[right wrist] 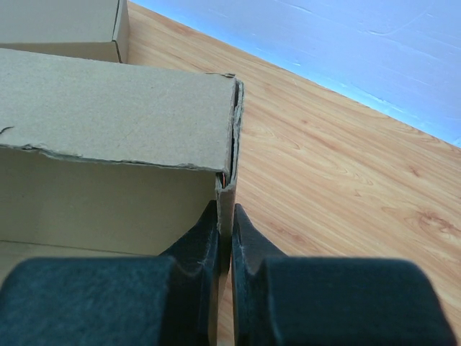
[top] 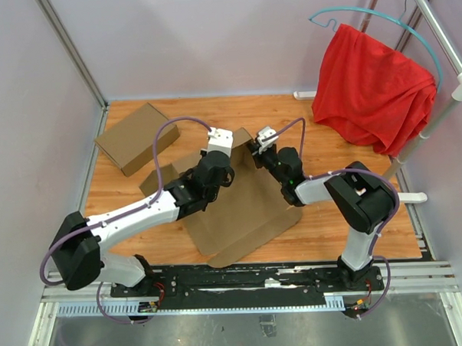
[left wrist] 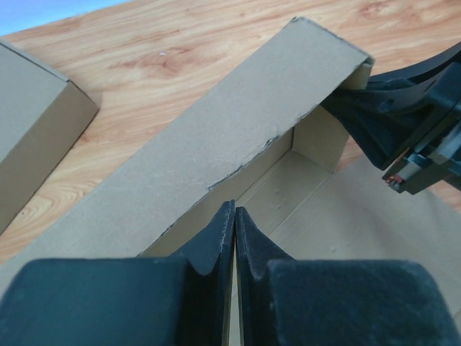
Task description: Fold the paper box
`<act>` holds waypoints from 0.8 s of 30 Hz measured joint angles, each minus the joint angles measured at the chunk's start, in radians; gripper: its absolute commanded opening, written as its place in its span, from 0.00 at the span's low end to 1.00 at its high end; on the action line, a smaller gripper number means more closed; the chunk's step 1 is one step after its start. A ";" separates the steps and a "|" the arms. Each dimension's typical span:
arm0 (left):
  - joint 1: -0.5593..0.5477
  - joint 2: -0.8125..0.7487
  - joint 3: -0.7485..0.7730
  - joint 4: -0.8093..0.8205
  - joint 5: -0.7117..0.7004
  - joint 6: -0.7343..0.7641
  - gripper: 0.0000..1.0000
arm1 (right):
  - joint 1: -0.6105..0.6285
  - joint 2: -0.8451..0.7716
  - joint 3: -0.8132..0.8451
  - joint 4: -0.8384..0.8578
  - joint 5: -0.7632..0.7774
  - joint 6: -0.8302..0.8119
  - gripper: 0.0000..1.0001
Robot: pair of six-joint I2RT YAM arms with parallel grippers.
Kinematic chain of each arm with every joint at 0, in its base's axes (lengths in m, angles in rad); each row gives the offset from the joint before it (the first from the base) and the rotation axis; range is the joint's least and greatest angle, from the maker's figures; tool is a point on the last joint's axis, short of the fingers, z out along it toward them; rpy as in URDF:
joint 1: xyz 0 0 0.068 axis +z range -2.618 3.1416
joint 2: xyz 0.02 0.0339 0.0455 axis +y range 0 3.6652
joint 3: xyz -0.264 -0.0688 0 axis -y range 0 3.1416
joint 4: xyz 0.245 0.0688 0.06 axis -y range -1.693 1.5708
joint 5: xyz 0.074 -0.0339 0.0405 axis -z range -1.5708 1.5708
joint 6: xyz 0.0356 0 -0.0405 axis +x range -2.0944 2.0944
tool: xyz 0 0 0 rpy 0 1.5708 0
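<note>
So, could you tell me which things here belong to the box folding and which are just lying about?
In the job: paper box, left claw, right claw.
Lying about: second cardboard box, red cloth.

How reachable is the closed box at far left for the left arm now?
Probably yes: nothing lies before the closed box. And the left gripper, shut on nothing, has nothing to release first.

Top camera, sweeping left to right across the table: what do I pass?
Closed cardboard box → left gripper → right gripper → red cloth. The paper box spans the middle under both grippers, so it has no single place in the order.
</note>
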 measured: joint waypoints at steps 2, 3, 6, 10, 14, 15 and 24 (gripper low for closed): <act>0.005 0.006 -0.014 0.015 0.000 0.000 0.08 | 0.000 0.000 -0.005 0.008 0.000 0.000 0.01; 0.010 0.011 -0.020 0.022 0.000 -0.001 0.08 | 0.000 0.000 -0.006 0.010 0.000 0.000 0.01; 0.024 0.031 -0.029 0.033 0.002 -0.003 0.07 | 0.000 0.000 -0.007 0.011 0.000 0.000 0.01; 0.032 0.052 -0.038 0.045 0.010 -0.011 0.07 | 0.000 0.000 -0.007 0.011 0.000 0.000 0.01; 0.039 0.062 -0.053 0.058 0.040 -0.026 0.07 | 0.000 0.000 -0.007 0.010 -0.001 0.001 0.01; 0.043 0.064 -0.058 0.061 0.053 -0.032 0.06 | 0.000 0.000 -0.007 0.009 -0.001 0.001 0.01; 0.056 0.093 -0.087 0.080 0.133 -0.080 0.00 | 0.000 0.000 0.014 -0.027 0.000 0.002 0.22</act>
